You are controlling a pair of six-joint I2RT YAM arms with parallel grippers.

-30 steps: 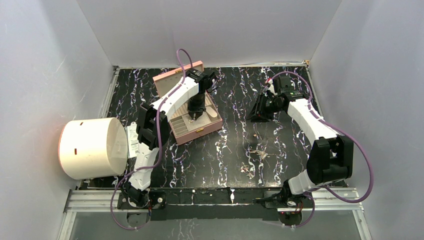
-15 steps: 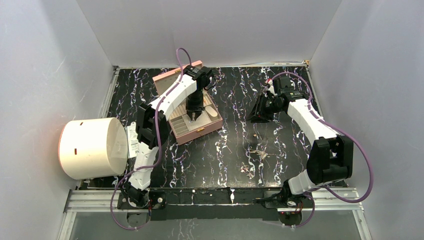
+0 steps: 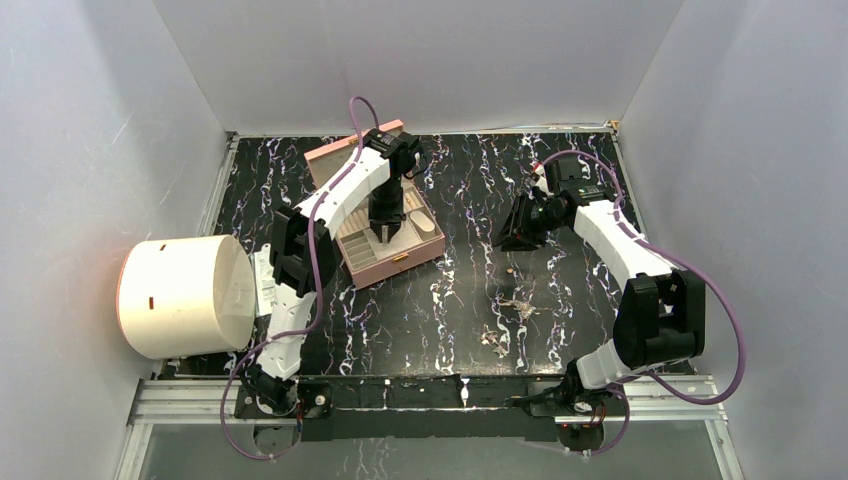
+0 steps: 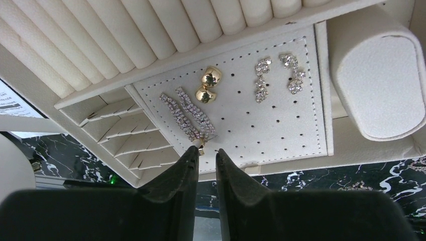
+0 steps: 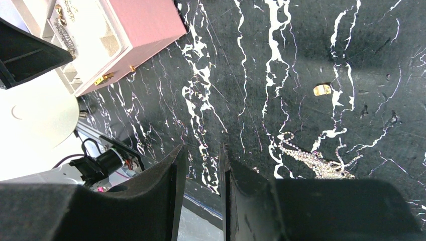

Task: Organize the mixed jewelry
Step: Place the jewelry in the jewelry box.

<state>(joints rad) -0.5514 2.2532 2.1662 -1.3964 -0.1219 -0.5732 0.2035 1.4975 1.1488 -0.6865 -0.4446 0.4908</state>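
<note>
left pincer [image 4: 206,153] over the open pink box [image 3: 378,268], tips just beside the near end of the long crystal strands [image 4: 188,114] lying on the perforated panel [image 4: 271,125]. jaws a narrow slit apart, nothing between them. the strands' small gold end sits right at 1 fingertip; touching or not, cannot tell. also on the panel: 2 gold earrings [image 4: 208,84] and 2 short crystal drops [image 4: 260,83].

right pincer [image 5: 201,155] hangs over bare bench [image 3: 450,180], jaws a narrow gap apart, empty.

loose on the bench: silvery chain [image 5: 314,158], gold piece [image 5: 322,90], and 1 more small cluster [image 3: 493,340] nearer the bases. all lie on the base side of the right pincer, well apart from the left; right arm clearly nearer. in the right wrist view the chain lies off to the right of the fingertips, long axis slanting across the finger line, with the gold piece beyond it.

judgement: next pick falls to the right arm. nothing stands between pincer and chain. the chain is thin, flat on the bench and tangled, so a pinch could slip or catch only 1 loop.
</note>
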